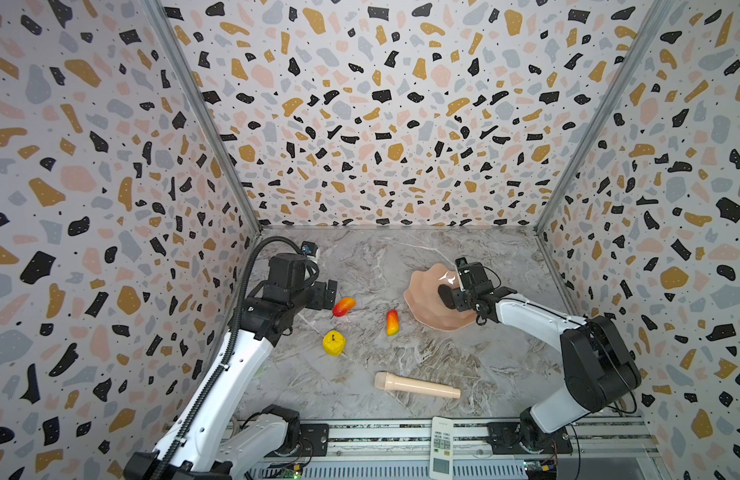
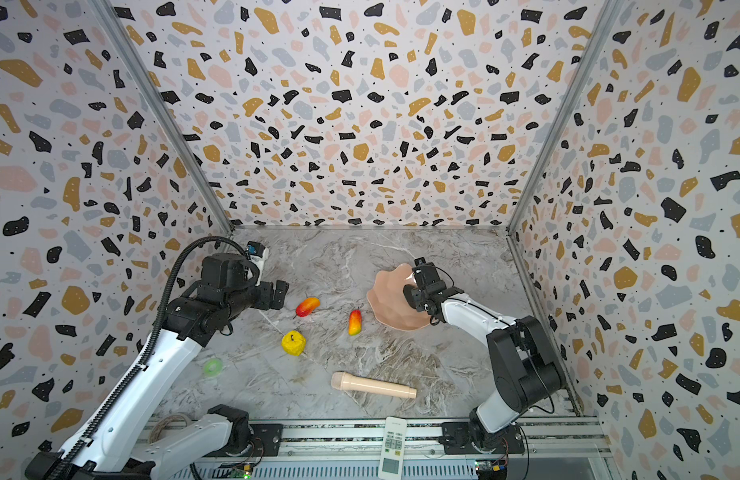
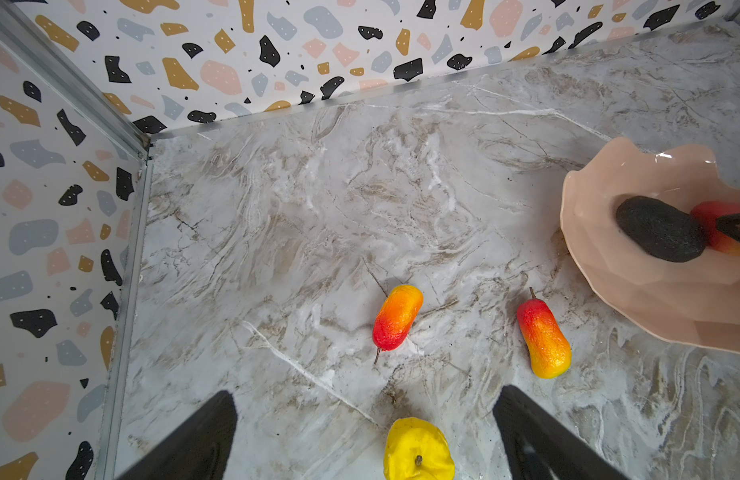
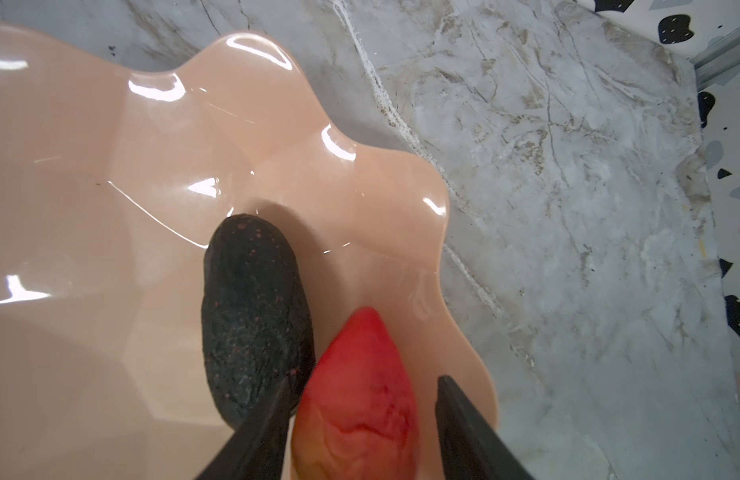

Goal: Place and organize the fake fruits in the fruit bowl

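Fake fruits: a near-black avocado (image 4: 254, 324) and a glossy red pointed fruit (image 4: 360, 399) lie in the peach-pink scalloped fruit bowl (image 1: 422, 309), at 2 o'clock on the desk (image 1: 401, 257). The right jaws flank the red fruit, partly parted, 1 side clear: likely a release. 2 red-orange mangoes (image 1: 344, 306) (image 1: 392, 322) and a lumpy yellow fruit (image 1: 334, 343) lie at the bowl's 8 o'clock, near the wide-spread, empty left jaws: fetch those next.

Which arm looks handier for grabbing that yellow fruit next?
Probably the left. The left pincer, open and empty, hovers near the yellow fruit, while the right pincer is farther off over the fruit bowl, around a red fruit.
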Controlling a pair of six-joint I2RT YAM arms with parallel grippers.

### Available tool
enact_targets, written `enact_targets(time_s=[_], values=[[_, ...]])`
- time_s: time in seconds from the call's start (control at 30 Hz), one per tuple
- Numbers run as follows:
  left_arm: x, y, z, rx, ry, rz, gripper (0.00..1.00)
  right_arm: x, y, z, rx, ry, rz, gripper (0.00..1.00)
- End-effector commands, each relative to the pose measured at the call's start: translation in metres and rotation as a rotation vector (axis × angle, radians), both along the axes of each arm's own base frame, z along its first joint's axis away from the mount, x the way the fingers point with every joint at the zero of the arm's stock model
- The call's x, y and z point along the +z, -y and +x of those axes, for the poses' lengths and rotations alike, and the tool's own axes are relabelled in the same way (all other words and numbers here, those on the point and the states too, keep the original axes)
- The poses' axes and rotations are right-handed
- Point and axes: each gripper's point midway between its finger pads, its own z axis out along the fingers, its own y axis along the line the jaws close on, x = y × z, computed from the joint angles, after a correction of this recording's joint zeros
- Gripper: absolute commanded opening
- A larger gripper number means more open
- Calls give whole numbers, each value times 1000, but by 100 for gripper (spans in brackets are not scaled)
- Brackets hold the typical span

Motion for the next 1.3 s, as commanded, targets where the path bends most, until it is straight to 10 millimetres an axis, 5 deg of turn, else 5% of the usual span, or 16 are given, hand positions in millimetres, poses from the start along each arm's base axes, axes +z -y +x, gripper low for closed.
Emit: enact_targets(time_s=[0.0, 0.23, 0.37, 0.6, 0.9, 1.07, 1.27], values=[[2, 5, 3, -26, 20, -4, 100, 8, 3, 3, -4, 27, -14, 59], [5, 5, 4, -27, 23, -8, 100, 32, 2, 4, 9, 61, -12, 64], [4, 6, 5, -30, 20, -8, 100, 66, -17, 2, 96, 116, -4, 100], [3, 8, 7, -37, 18, -12, 100, 101, -115, -25, 410, 210, 92, 99], [5, 6, 4, -33, 25, -12, 100, 85, -232, -49, 429, 118, 245, 99], [3, 5, 2, -27, 22, -8, 100, 79, -314, -98, 735, 136, 273, 99], [5, -9, -2, 39, 31, 16, 100, 85, -354, -144, 985, 116, 427, 99]])
